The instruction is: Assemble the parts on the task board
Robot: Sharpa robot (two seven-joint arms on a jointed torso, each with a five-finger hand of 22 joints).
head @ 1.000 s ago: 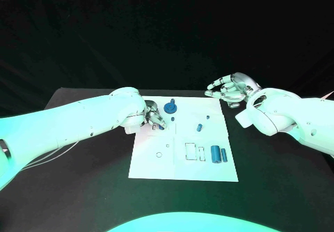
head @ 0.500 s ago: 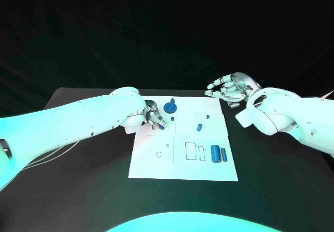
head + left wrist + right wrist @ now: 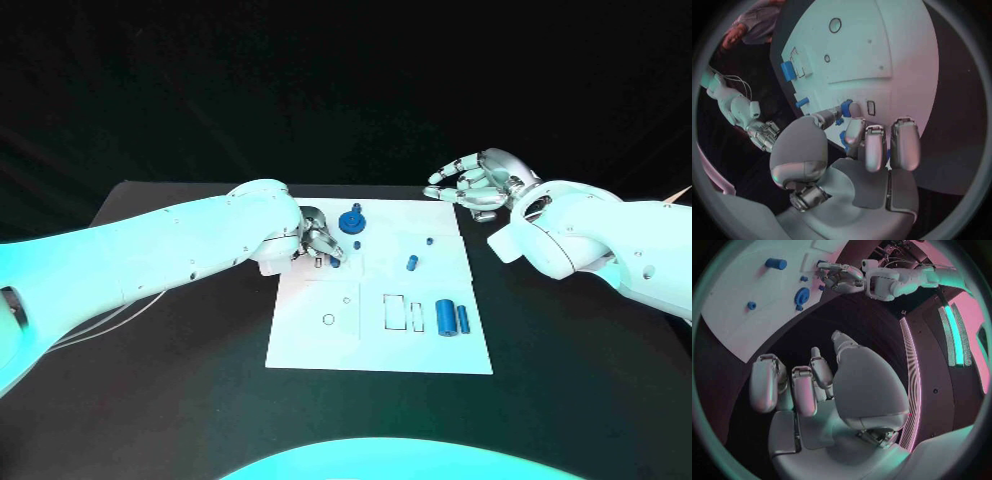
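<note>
- Evidently the left hand (image 3: 320,243) pinches a small blue part (image 3: 844,107) low over the task board (image 3: 381,345), near its far left corner, likely so it can be seated in a slot there.
- Its long axis seems to run along the fingertips, slanting down toward the board, though the fingers hide much of it.
- Meanwhile the right hand (image 3: 476,184) hangs off the board's far right corner, fingers loosely curled on nothing, probably kept clear.
- Two blue cylinders (image 3: 453,319) lie side by side, long axes running near to far.
</note>
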